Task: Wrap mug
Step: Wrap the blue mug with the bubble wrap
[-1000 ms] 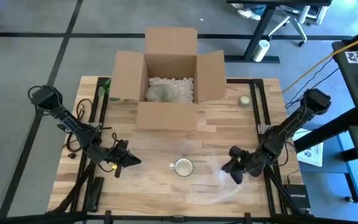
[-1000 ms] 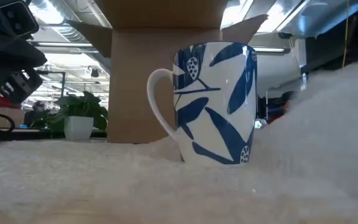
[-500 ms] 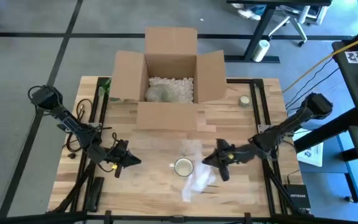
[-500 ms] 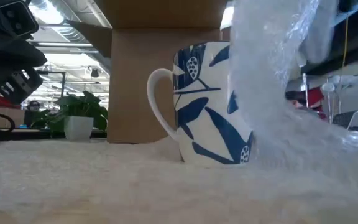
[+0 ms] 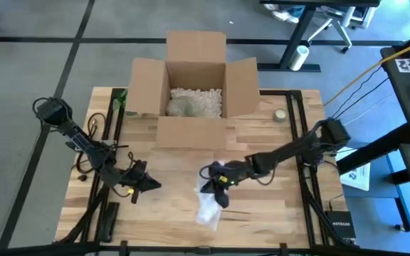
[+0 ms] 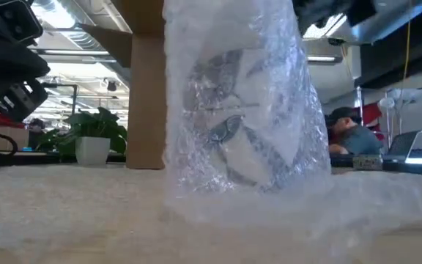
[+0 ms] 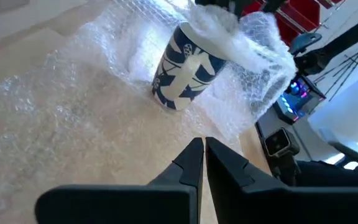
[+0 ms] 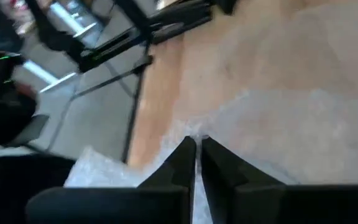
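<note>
The white mug with blue leaves (image 7: 182,71) stands upright on a sheet of bubble wrap (image 7: 73,106) in the middle of the table. A flap of that wrap (image 6: 240,110) is drawn over the mug's top and covers its near side. My right gripper (image 5: 212,183) hovers over the mug, shut on the flap. The mug itself is hidden under that gripper in the high view. My left gripper (image 5: 156,185) waits shut to the mug's left, just above the wrap, touching nothing. My right gripper pinches the bubble wrap's edge (image 8: 194,134) between its two fingers, coming in from the table's right and slanting down. The held flap lies over the mug's rim (image 7: 213,22), and the rest hangs down the mug's side and trails onto the table (image 5: 206,212).
An open cardboard box (image 5: 196,78) with packing peanuts stands at the far middle of the table. A small roll (image 5: 280,114) lies at the far right. A potted plant (image 6: 94,139) stands far left by the box. Bare wood lies along the near edge.
My right gripper has travelled from the table's right side toward its left, rising over the mug, with the wrap's edge in its fingers. The wrap's right part has lifted off the table and folded over the mug, which now stands covered; the mug has stayed put.
</note>
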Tool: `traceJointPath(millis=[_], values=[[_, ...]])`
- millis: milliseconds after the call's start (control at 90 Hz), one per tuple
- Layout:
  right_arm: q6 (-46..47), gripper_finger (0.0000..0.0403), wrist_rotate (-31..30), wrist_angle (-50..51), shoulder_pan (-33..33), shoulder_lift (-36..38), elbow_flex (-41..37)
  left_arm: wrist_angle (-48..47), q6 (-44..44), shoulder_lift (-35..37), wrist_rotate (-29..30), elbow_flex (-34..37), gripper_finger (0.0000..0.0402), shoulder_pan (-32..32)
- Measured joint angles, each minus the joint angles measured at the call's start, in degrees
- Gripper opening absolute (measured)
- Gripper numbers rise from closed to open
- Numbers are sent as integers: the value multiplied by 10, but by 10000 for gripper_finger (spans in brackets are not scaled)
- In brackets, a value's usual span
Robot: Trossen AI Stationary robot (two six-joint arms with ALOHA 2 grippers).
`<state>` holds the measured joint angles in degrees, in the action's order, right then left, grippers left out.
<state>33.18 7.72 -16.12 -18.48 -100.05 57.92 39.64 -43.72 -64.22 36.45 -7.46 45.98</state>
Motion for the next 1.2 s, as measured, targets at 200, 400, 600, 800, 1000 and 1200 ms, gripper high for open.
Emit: traceJointPath(millis=[200, 400, 600, 800, 1000, 1200], values=[[-6, 54, 12, 118, -1, 0, 42, 0, 0, 0, 0, 0, 0, 13], [-18, 39, -7, 274, -2, 2, 99, 0, 0, 0, 6, 0, 0, 13], [-24, 5, -16, 338, -2, 2, 128, 0, -8, 0, 13, 0, 0, 13], [-21, 1, -32, 417, -2, -4, 147, 0, -13, 0, 18, 0, 0, 11], [-23, 1, -36, 417, 3, -13, 166, -6, -24, 0, 30, 0, 0, 10], [-38, 0, -4, 458, 11, -80, 224, -25, -34, 0, 43, 0, 0, 10]])
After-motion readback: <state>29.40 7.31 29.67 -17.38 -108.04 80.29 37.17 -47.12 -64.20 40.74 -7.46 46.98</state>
